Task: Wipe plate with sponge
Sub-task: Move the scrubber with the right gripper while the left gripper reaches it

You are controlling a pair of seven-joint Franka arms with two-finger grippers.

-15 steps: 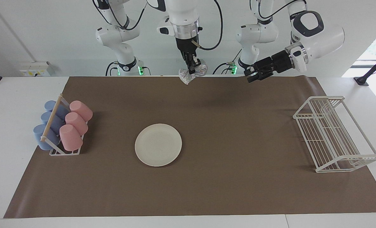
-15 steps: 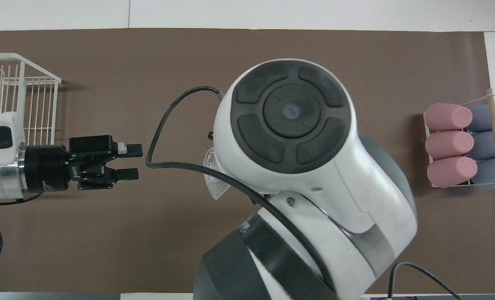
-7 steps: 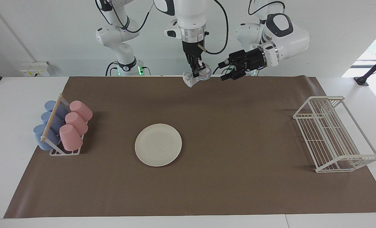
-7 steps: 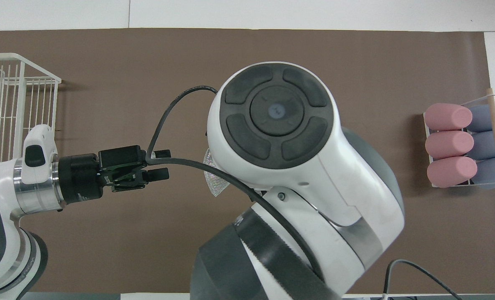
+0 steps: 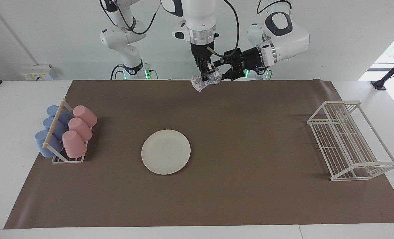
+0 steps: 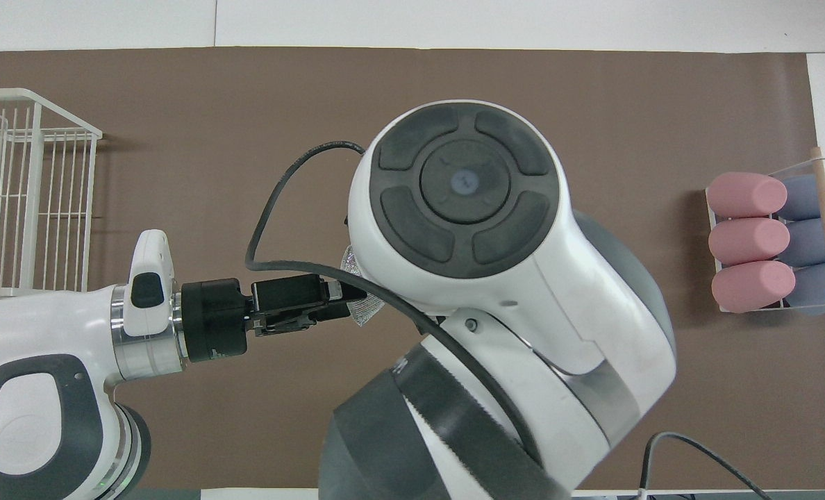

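The cream-white plate (image 5: 165, 151) lies flat on the brown mat, mid-table; in the overhead view the right arm hides it. My right gripper (image 5: 206, 71) points down, raised high over the middle of the mat, and is shut on the speckled silvery sponge (image 5: 198, 84), which hangs from it. A corner of the sponge (image 6: 361, 311) shows in the overhead view. My left gripper (image 5: 223, 69) comes in level from the left arm's end, open, with its fingertips right at the sponge's side. It also shows in the overhead view (image 6: 336, 303). I cannot tell whether it touches the sponge.
A white wire dish rack (image 5: 351, 139) stands at the left arm's end of the mat. A cup holder (image 5: 64, 134) with pink and blue cups lying in it stands at the right arm's end. The brown mat (image 5: 250, 186) covers the table.
My left gripper has swung from near the rack's end over to the sponge held by the right gripper. The right gripper has hardly moved and still holds the sponge.
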